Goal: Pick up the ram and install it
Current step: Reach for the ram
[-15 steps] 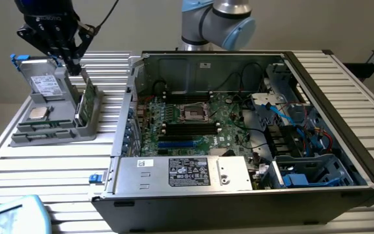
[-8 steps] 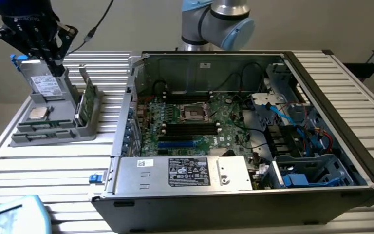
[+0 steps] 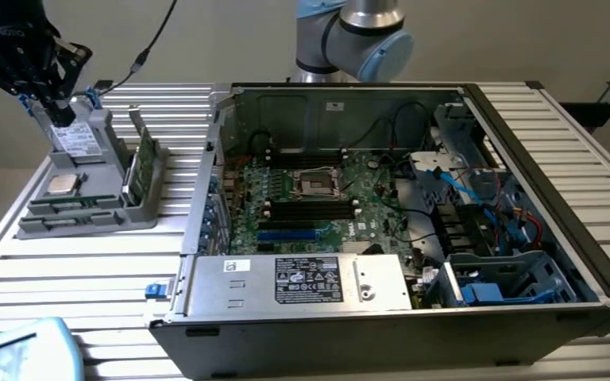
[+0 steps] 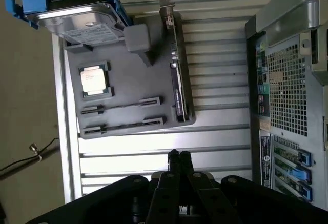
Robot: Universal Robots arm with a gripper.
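Grey tray [image 4: 134, 86] holds one processor [image 4: 94, 80], one drive [image 4: 82, 21], one card [image 4: 177, 80]; fingers [image 4: 173, 160] pressed together, empty.

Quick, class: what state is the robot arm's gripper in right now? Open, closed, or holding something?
Black two-finger gripper: shut, fingers pressed together, nothing held between them.

Soft, even overhead light, no hard shadows.
Slatted table [image 3: 93, 270] around the computer case [image 3: 390, 238] reads near-white, and in the wrist view it is washed out just beside the case. Case interior is dimmer. Mild glare on the power supply cover [image 3: 305, 282] inside the case and on the hard drive [image 4: 82, 21] well apart from it. Gripper [image 4: 179, 155] is underexposed, near-black.
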